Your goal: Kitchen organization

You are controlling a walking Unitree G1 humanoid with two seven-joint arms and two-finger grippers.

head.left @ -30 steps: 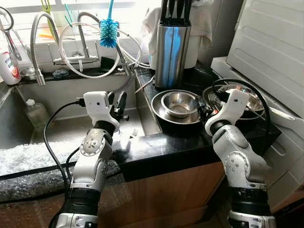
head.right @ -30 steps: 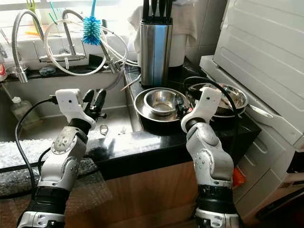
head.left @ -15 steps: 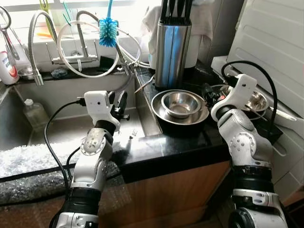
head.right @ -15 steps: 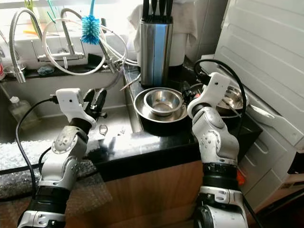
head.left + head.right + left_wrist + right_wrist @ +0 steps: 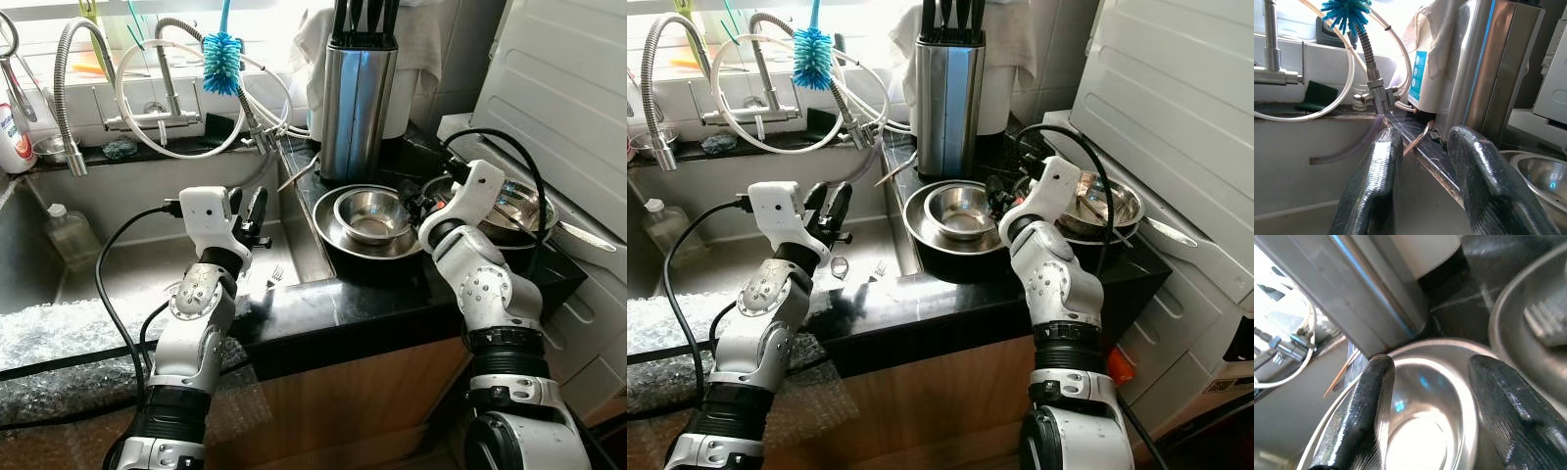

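So the robot's parked at the black counter [image 5: 392,294] next to the sink [image 5: 118,264]. Its right gripper [image 5: 1425,416] is up by the stacked steel bowls, a small bowl [image 5: 370,213] sitting inside a wider bowl [image 5: 338,235], and from the wrist camera the two black fingers are spread apart with nothing between them, hovering just over the small bowl's rim. Can't really tell if a fingertip is touching the metal, it's blurry there. Another steel bowl [image 5: 524,211] sits just to the right of that arm, with what looks like a utensil in it. Behind the bowls there's a tall steel knife block [image 5: 355,93], upright.

The left gripper [image 5: 1422,191] is held over the sink edge, fingers apart too, empty. A fork [image 5: 275,276] lies in the sink just below it. A blue bottle brush [image 5: 223,49] is stuck up among the faucet hoses [image 5: 167,88], and a clear bottle [image 5: 71,235] sits in the sink's far left.
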